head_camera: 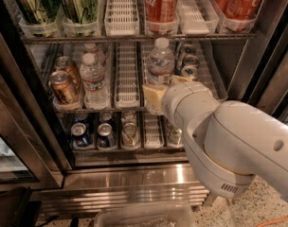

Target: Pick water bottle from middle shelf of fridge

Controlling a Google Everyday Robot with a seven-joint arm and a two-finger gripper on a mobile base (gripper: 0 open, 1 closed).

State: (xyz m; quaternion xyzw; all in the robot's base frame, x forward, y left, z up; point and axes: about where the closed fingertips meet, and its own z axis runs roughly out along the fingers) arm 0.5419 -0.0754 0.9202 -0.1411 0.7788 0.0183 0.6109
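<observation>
— Where is it?
— I'm watching the water bottle (160,60) upright at the middle shelf (127,82) of the fridge (134,178), with the gripper (166,89) sitting at its base, front side. Whether it's clamping, I can't tell.

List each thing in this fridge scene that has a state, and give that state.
fridge, door open
water bottle, upright, capped, can't tell whether clamped by the gripper
gripper, at that bottle's lower half
left water bottles, upright, capped
cola cans, upright on top rack
</observation>
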